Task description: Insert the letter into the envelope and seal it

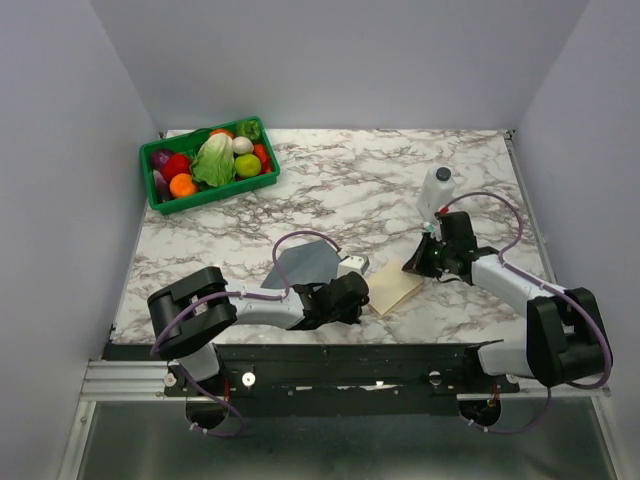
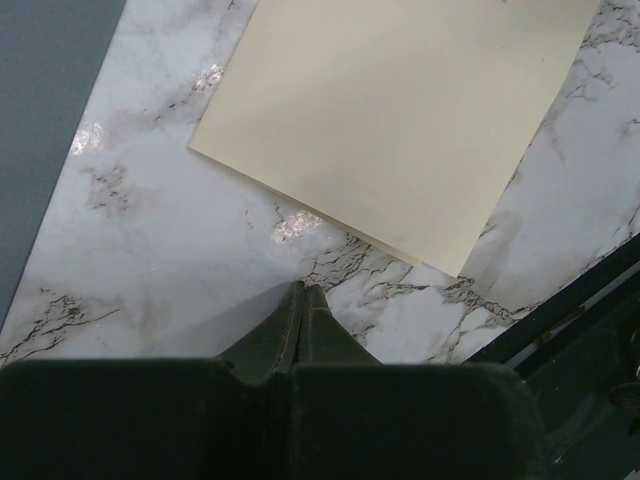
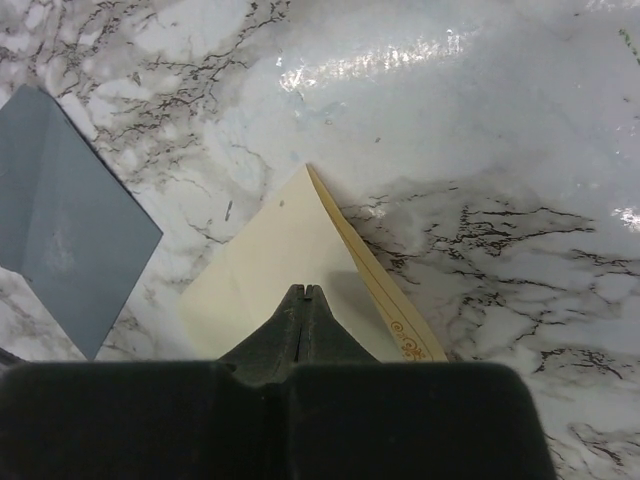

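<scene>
Both claws pinched shut, empty, pointing inward: left claw (image 2: 303,290) low between envelope (image 1: 305,262) and letter (image 1: 395,288), right claw (image 3: 303,292) over letter.

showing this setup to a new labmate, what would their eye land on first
Most likely the green basket of bright vegetables in the far left corner, the brightest colour in view. Next, the cream letter near the front edge, between the shut left gripper and shut right gripper, with the grey envelope flat just to its left. A white bottle stands alone behind the right gripper.
</scene>
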{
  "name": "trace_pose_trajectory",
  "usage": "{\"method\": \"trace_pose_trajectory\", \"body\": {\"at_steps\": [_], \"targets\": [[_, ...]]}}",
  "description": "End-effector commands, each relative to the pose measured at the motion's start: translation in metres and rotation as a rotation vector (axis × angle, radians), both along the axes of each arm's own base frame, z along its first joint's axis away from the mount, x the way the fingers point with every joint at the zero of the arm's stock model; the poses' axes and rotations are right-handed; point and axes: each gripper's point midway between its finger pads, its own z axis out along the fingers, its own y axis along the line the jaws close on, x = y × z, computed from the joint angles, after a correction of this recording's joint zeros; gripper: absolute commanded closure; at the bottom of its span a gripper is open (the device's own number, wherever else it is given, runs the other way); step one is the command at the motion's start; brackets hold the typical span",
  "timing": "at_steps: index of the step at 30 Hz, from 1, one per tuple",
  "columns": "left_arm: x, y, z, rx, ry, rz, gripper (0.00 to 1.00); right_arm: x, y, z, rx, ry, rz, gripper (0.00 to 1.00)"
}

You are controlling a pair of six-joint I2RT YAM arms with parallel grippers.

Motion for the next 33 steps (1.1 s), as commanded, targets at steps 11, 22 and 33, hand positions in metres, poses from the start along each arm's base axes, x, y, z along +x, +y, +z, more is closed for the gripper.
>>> {"method": "trace_pose_trajectory", "body": {"at_steps": [11, 22, 33], "targets": [[-0.002, 0.017, -0.019, 0.077, 0.006, 0.023, 1.0, -0.027, -0.024, -0.029, -0.344, 0.155, -0.07, 0.99], [0.016, 0.029, -0.02, 0.12, -0.012, 0.077, 1.0, -0.071, -0.018, -0.044, -0.316, 0.223, -0.079, 0.99], [0.04, 0.029, -0.014, 0.135, -0.025, 0.078, 1.0, -0.101, 0.0, -0.04, -0.2, 0.229, -0.027, 0.99]]}}
